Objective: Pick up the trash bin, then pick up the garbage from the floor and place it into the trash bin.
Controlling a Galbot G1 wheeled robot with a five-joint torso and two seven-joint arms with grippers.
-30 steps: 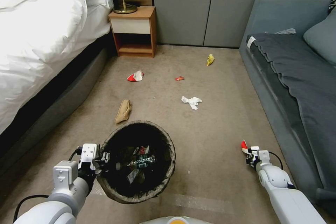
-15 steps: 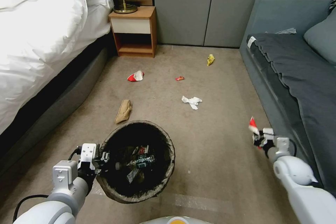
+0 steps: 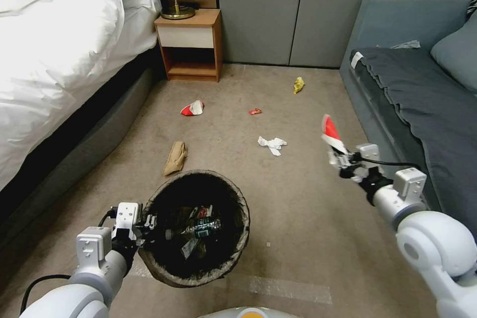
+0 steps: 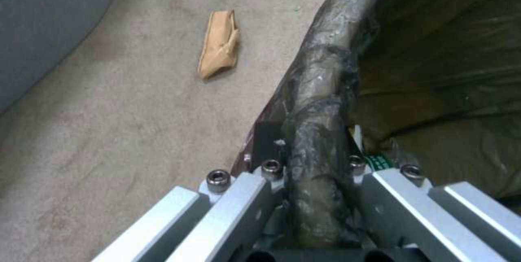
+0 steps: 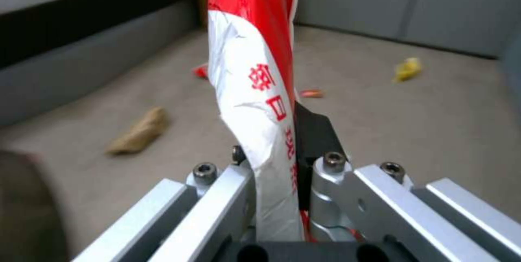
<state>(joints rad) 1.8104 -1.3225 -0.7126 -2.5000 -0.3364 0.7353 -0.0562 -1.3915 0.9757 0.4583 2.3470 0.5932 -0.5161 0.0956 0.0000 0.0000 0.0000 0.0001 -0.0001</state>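
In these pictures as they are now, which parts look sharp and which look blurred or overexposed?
Head view: mostly sharp, but the white bedding is washed out by glare. Left wrist view: soft overall; the trash bin rim clamped in the left pincer looks smeared. Right wrist view: the red-white wrapper held by the right pincer is fairly clear, while the floor litter behind is out of focus.

The left gripper [image 4: 315, 172] was clamped on the rim of the trash bin [image 4: 325, 91], one finger outside the wall and the other inside, with the dark bag liner [image 4: 434, 70] wrapped over the rim between them. A scrap with a green label [image 4: 380, 159] showed just inside the bin, beside the inner finger. A crumpled brown paper bag [image 4: 220, 44] lay on the beige carpet [image 4: 108, 111] beyond the bin, apart from it.
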